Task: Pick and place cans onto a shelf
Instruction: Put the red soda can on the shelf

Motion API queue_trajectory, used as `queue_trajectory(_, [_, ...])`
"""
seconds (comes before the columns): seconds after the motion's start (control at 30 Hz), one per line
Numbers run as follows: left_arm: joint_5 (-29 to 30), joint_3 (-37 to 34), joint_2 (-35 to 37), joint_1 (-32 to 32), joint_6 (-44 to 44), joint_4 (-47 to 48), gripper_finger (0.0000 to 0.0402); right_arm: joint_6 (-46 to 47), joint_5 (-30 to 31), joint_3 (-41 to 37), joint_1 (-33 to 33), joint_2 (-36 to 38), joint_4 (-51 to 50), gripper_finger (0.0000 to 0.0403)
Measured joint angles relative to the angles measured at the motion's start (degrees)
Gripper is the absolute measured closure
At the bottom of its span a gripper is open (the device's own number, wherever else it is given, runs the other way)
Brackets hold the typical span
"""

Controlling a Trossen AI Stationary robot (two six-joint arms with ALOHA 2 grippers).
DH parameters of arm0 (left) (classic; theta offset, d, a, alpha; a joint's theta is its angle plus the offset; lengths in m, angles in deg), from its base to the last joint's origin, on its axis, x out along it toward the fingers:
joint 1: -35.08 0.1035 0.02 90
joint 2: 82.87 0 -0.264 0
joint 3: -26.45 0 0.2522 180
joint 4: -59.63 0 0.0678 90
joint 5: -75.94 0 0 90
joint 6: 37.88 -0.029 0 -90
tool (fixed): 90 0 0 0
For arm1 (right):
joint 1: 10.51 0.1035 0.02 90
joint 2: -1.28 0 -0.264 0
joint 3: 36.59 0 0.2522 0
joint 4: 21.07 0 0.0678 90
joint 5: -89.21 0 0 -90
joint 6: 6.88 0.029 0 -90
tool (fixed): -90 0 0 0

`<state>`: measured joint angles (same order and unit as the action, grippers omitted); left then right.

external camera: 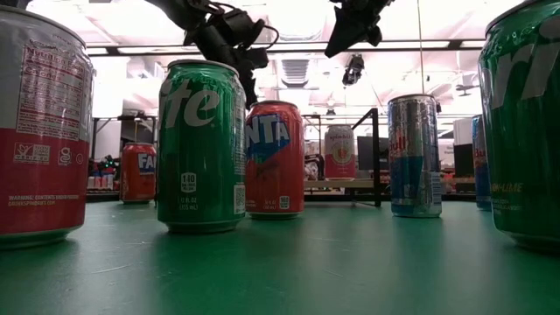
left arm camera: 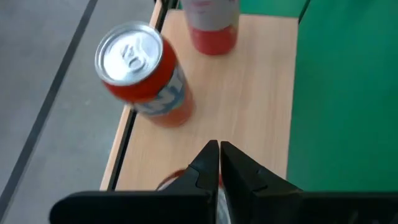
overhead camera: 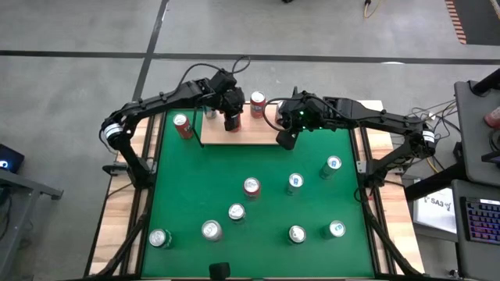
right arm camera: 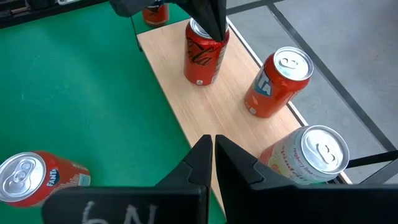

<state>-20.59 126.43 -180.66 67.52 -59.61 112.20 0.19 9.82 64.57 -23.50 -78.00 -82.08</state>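
**A:** So what are the pincers up to right now?

**B:** Both are pressed together with nothing in them. The left pincer (right arm camera: 208, 18) hangs right over the top of a red cola can (right arm camera: 204, 55) standing on the shelf (overhead camera: 248, 133), fingers closed tip to tip; can't tell if it actually touches the lid. The right pincer (right arm camera: 211, 163) is also closed and empty, hovering over the shelf's table-side edge.

**A:** And the cans?

**B:** Three more cans up at the shelf besides the cola one: an orange Fanta can (right arm camera: 278, 83) beside it, a pinkish-white can (right arm camera: 308, 155) further along the board, and a small one (right arm camera: 154, 12) at the far end, half hidden. Another Fanta can (overhead camera: 183, 126) stands on the green table (overhead camera: 195, 195) just off the shelf's left end. The rest are scattered upright across the near half of the table, like a red one (overhead camera: 251, 186), a blue-silver one (overhead camera: 294, 183) and a green Sprite can (external camera: 201, 146).
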Motion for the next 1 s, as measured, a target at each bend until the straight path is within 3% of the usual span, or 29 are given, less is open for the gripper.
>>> queue_trajectory(0.33, [0.1, -0.1, 0.0, 0.0, 1.1, 4.8, 0.0402, 0.0, 0.0, 0.0, 0.0, 0.0, 0.0, 0.039])
queue_trajectory(0.53, [5.6, -0.1, 0.0, 0.0, 1.5, 6.3, 0.0402, 0.0, 0.0, 0.0, 0.0, 0.0, 0.0, 0.039])
queue_trajectory(1.0, [6.5, 1.1, 0.4, 0.1, 0.5, 9.9, 0.0402, 0.0, 0.0, 0.0, 0.0, 0.0, 0.0, 0.039])
